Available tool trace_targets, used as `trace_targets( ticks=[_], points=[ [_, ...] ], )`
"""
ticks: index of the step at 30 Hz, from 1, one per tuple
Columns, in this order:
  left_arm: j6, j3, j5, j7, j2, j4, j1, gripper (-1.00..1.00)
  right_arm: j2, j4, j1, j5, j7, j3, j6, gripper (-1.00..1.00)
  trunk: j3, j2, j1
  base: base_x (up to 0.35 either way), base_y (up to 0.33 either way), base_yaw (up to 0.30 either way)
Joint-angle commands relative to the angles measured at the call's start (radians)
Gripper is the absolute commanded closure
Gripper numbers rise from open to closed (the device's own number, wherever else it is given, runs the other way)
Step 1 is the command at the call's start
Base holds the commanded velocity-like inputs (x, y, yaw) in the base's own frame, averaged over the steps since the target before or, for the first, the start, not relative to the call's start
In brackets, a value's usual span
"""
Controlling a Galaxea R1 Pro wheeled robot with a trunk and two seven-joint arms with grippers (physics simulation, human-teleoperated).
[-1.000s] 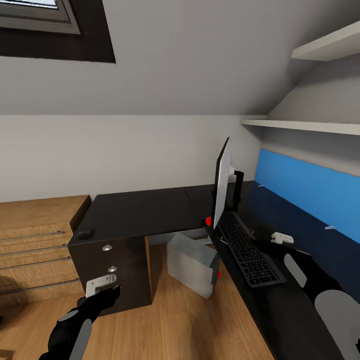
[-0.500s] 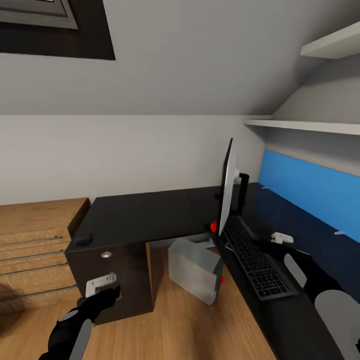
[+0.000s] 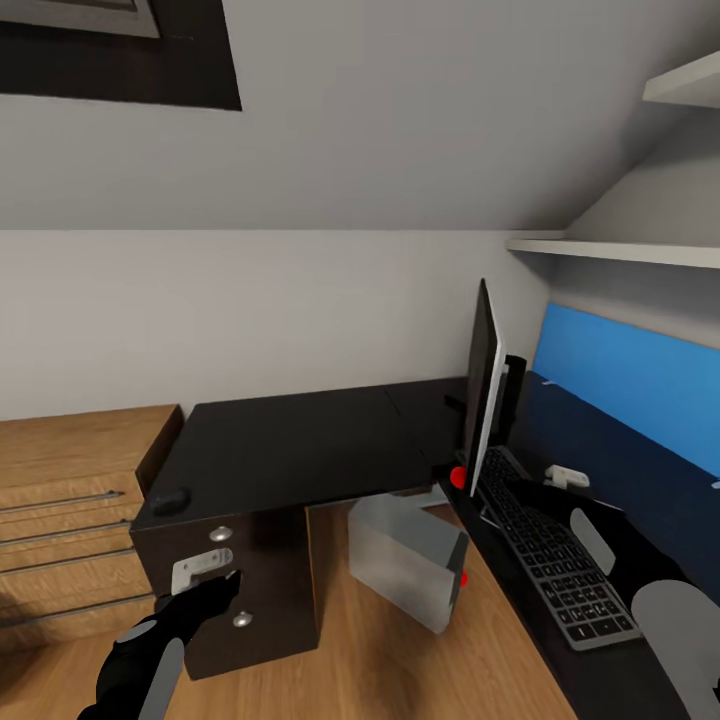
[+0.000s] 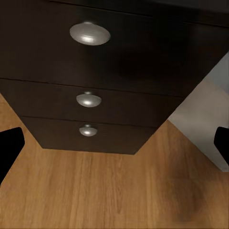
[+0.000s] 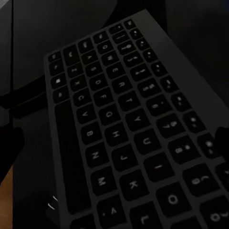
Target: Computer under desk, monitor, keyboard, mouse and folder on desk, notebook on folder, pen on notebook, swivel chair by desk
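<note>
The desk (image 3: 300, 445) has a glossy black L-shaped top and dark drawers with round silver knobs (image 4: 89, 33). The monitor (image 3: 487, 385) stands on it, seen almost edge-on. In front of the monitor lies the keyboard (image 3: 555, 555), whose keys are close under my right gripper (image 5: 114, 143), which is open. The small dark mouse (image 3: 170, 499) sits at the desk's left front corner. Beneath the desk the grey computer (image 3: 408, 560) stands tilted on the floor. My left gripper (image 3: 215, 585) hangs open in front of the drawers. My right gripper (image 3: 535, 490) hovers above the keyboard.
A light oak dresser (image 3: 70, 500) with bar handles stands left of the desk. White shelves (image 3: 620, 250) and a blue panel (image 3: 640, 390) line the wall at right. A dark skylight frame (image 3: 110, 50) sits in the sloped ceiling. Oak plank floor (image 4: 114, 191) lies below the drawers.
The whole picture has shifted, so the camera has moved: desk, monitor and keyboard sit further right and lower. The monitor now shows more of its dark face. Both grippers keep their places in the picture.
</note>
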Motion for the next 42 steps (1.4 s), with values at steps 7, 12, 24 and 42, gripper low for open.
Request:
trace_targets(
  ticks=[7,12,24,42],
  points=[
    [0.004,0.000,0.010,0.007,-0.001,-0.001,-0.001,-1.00,-0.008,0.001,-0.001,-0.005,-0.002,0.004,0.003,-1.00,-0.001,-0.001,0.000,0.024,0.019,0.000],
    [0.004,0.000,0.009,0.007,-0.001,-0.001,-0.001,-1.00,-0.010,0.001,-0.001,-0.005,-0.003,0.003,0.003,-1.00,-0.001,-0.001,0.000,0.048,0.005,0.000],
    [0.004,-0.001,0.008,0.007,-0.001,-0.001,-0.001,-1.00,-0.011,0.002,-0.001,-0.005,-0.005,0.002,0.003,-1.00,-0.001,-0.001,0.000,0.031,0.001,0.000],
    [0.005,-0.002,0.013,0.005,-0.005,-0.035,-0.001,-1.00,-0.022,0.043,-0.001,-0.005,-0.171,0.000,0.009,-1.00,-0.007,-0.015,0.008,0.049,0.000,0.000]
  ],
)
